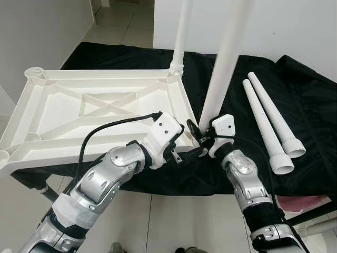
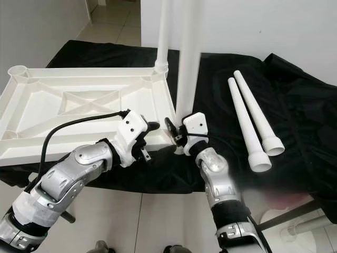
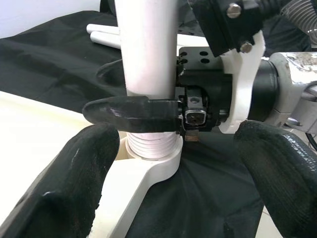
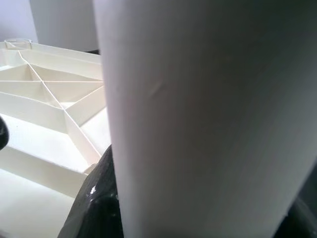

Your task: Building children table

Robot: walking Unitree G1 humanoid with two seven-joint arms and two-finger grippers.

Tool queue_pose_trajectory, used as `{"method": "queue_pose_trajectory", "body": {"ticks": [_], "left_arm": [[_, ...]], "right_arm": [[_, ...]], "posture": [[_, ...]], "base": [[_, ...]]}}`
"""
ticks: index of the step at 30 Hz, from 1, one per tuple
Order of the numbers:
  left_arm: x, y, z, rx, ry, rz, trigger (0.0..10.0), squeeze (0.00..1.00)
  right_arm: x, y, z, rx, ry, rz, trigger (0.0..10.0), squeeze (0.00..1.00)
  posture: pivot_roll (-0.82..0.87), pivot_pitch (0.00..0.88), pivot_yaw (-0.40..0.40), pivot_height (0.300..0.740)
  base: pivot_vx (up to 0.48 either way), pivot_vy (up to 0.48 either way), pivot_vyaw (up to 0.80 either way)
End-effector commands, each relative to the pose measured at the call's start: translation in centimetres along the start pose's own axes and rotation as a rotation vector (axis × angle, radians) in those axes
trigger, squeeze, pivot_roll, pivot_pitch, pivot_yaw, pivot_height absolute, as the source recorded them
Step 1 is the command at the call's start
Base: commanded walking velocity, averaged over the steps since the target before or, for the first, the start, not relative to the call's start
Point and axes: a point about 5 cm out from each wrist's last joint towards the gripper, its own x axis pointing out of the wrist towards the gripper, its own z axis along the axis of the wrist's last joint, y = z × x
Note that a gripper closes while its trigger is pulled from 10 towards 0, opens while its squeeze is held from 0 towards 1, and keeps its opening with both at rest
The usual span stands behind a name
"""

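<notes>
On black cloth (image 1: 310, 110), upturned tabletop (image 1: 100, 103), one leg (image 1: 181, 37) already standing in the far corner. Near corner now: second leg (image 1: 224, 63) upright, clamped low by right end effector (image 1: 197, 136), threaded end sitting in the socket (image 3: 153, 166). Left end effector (image 3: 168, 173) just beside, fingers spread, gripping nothing. Best kept plumb, pressed straight down, twisted steadily, tabletop braced against sliding. Two spare legs (image 1: 271, 126) lying side by side, waiting.

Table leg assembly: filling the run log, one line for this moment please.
right gripper: shut on upright white plastic leg | leg foot: in corner socket of upturned white tabletop | left gripper: open, alongside
</notes>
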Motion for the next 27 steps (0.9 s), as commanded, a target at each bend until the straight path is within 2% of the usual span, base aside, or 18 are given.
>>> {"method": "queue_pose_trajectory", "body": {"ticks": [1,11,16,19,24,27], "left_arm": [[-0.1,-0.4,0.2,0.011,0.0,-0.077,10.0,0.0],[-0.1,-0.4,0.3,0.013,0.0,-0.075,10.0,0.0],[-0.1,-0.4,0.3,0.013,0.001,-0.076,10.0,0.0],[-0.1,-0.4,0.3,0.013,0.001,-0.079,10.0,0.0],[-0.1,-0.4,0.4,0.014,0.0,-0.077,10.0,0.0],[-0.1,-0.4,0.3,0.013,0.0,-0.078,10.0,0.0]], "right_arm": [[-0.6,-0.3,-1.7,0.072,0.086,-0.022,10.0,0.0],[-0.3,-0.6,-2.0,0.071,0.12,-0.041,10.0,0.0],[-0.3,-0.8,-2.6,0.128,0.182,-0.061,10.0,0.0],[-0.3,-0.8,-3.1,0.192,0.214,-0.081,10.0,0.0],[-0.5,-0.8,-3.3,0.184,0.221,-0.098,10.0,0.0],[-1.0,-0.4,-3.5,0.113,0.204,-0.07,10.0,0.0]], "posture": [[0.04,0.103,-0.05,0.74],[0.05,0.101,-0.05,0.74],[0.05,0.101,-0.048,0.74],[0.05,0.102,-0.048,0.74],[0.05,0.101,-0.049,0.74],[0.05,0.1,-0.05,0.74]], "base": [[0.0,0.0,0.0],[0.0,0.0,0.0],[0.0,0.0,0.0],[0.0,0.0,0.0],[0.0,0.0,0.0],[0.0,0.0,0.0]]}}
